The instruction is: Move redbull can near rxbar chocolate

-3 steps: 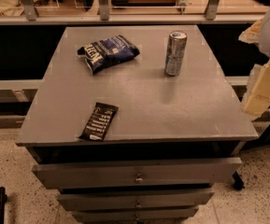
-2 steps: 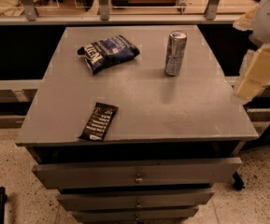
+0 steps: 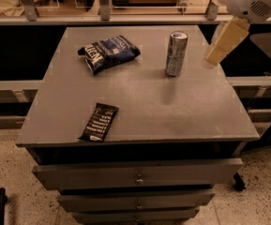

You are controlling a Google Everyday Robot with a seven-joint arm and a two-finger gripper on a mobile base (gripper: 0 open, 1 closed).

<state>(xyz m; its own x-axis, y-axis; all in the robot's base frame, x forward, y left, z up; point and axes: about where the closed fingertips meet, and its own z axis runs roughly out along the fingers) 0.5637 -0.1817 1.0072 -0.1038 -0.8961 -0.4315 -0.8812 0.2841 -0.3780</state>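
Gripper [image 3: 211, 59]: hung at your table's [image 3: 196, 116] right edge; fully open. Redbull can [image 3: 176, 53]: upright, silver-blue, contents unseen, just left of it, apart. Rxbar chocolate [image 3: 99, 122]: flat, black, well left, nearer you.

Redbull can [image 3: 176, 53]: slim silver-and-blue can with a silver top, standing upright at the far right of the grey tabletop [image 3: 182, 111].
Rxbar chocolate [image 3: 99, 122]: flat black wrapper with white lettering, lying near the front left edge, well apart from the can.
Gripper [image 3: 213, 56]: cream-coloured, above the right edge, near the can, not touching it.
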